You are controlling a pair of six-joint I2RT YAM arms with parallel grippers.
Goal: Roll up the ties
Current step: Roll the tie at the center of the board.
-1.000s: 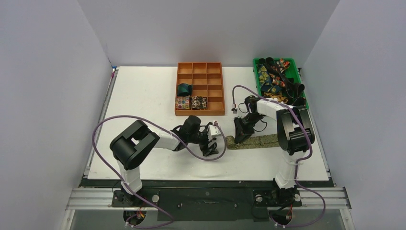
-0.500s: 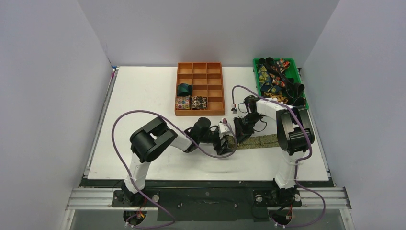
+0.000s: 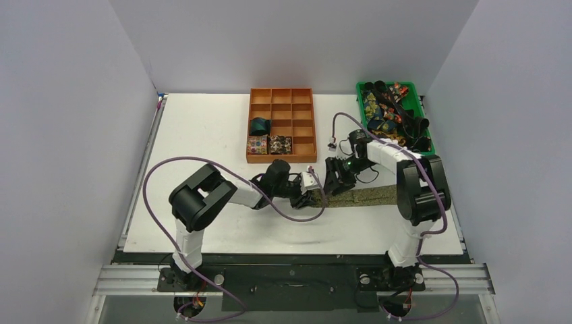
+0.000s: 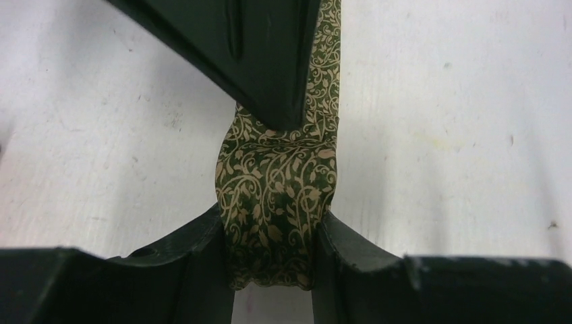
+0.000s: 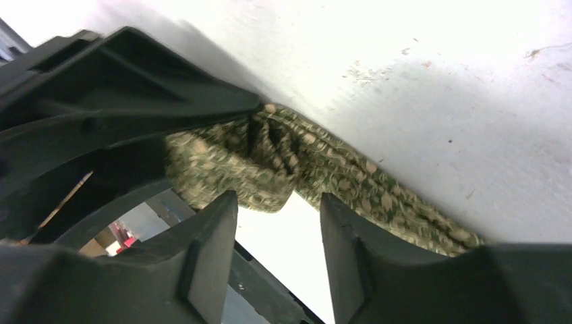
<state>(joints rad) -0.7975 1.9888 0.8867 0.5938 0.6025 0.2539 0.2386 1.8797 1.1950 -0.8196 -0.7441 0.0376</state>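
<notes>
An olive-gold vine-patterned tie [image 3: 367,197] lies flat on the white table, its left end rolled into a small coil [image 4: 276,196]. My left gripper [image 3: 311,196] [image 4: 273,233] is shut on that coil, one finger pressing each side. My right gripper [image 3: 335,183] [image 5: 276,216] hovers just above and right of the coil, open, with nothing between its fingers. In the right wrist view the tie [image 5: 283,158] bunches against the left gripper's body [image 5: 101,101]. One right finger [image 4: 256,54] reaches over the strip in the left wrist view.
An orange compartment box [image 3: 303,128] behind the grippers holds a teal coil [image 3: 259,125], a floral coil [image 3: 257,144] and a dark flecked coil [image 3: 280,144]. A green bin [image 3: 361,111] at the back right is piled with loose ties. Purple cables loop off both arms.
My left gripper moved right to the tie's coiled end and closed on it. My right gripper, which was shut on the tie's end, has opened and drawn back a little.
</notes>
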